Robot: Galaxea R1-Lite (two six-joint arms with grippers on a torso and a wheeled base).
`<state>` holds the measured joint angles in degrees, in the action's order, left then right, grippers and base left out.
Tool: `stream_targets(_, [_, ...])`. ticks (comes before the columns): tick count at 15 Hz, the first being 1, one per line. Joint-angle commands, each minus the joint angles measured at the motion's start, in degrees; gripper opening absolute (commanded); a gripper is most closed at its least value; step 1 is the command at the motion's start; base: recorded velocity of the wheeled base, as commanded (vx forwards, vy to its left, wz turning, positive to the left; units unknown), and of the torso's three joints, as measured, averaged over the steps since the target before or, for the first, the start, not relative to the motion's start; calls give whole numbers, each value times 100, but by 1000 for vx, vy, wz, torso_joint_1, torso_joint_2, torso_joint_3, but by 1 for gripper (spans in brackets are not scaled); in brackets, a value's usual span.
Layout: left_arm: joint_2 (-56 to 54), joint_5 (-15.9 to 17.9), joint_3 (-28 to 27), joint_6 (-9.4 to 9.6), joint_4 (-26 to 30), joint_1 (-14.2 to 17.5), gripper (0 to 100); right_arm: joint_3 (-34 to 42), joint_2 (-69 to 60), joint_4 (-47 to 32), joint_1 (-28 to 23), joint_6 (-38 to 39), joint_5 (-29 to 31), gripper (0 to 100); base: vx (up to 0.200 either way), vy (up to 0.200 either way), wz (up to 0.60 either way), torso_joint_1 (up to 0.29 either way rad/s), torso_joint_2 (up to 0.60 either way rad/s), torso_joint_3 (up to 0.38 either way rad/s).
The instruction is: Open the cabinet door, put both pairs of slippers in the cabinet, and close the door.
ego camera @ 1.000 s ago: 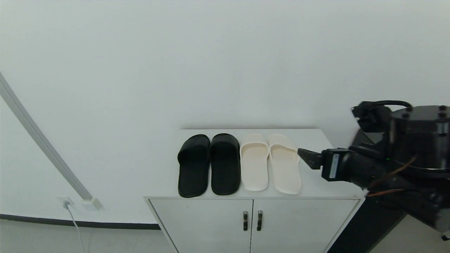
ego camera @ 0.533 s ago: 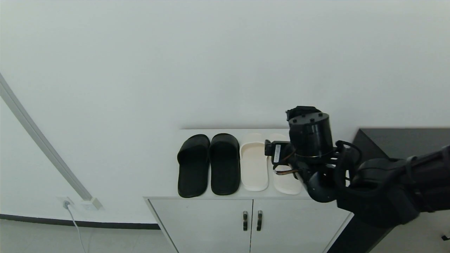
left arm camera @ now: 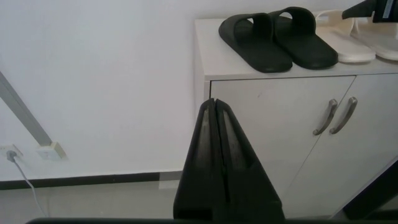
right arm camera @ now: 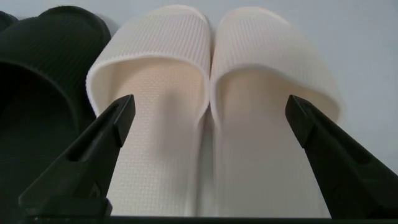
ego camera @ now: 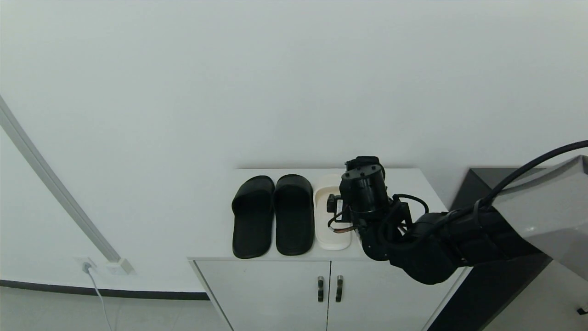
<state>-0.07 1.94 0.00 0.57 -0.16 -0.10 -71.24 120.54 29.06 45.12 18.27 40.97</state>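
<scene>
Cream slippers (right arm camera: 158,155) lie under the right end effector's (right arm camera: 210,101) wide-spread fingers (right arm camera: 93,155) — left end effector (left arm camera: 214,107) closed.

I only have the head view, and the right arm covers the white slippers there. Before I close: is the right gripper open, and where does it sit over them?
Observer: Open. In the right wrist view the right gripper is over the white slippers, one fingertip over each. I cannot tell whether it touches them.
Operator: Do the two lie together?
Observer: Yes, side by side, inner edges touching.
Operator: And the left gripper?
Observer: The left gripper is shut and empty. It sits in front of the left door, below the cabinet top.
</scene>
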Motion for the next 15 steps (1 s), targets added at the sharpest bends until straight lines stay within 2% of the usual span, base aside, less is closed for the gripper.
stream_targets(1, [7,0,0,4,-2,1,0,-206,312,3,-38,1,-28,100,0,0,0,0,0,0])
stream_targets(12, [7,0,0,-13,-2,1,0,-1243,1147,3,-407,-122,-151,100,0,0,0,0,0,0])
stream_targets(13, [7,0,0,-13,-2,1,0,-1243,1165,3,-416,-140,-151,0,0,0,0,0,0,0])
stream_targets(15, [7,0,-9,-13,-2,1,0,-1252,1165,3,-416,-149,-151,0,0,0,0,0,0,0])
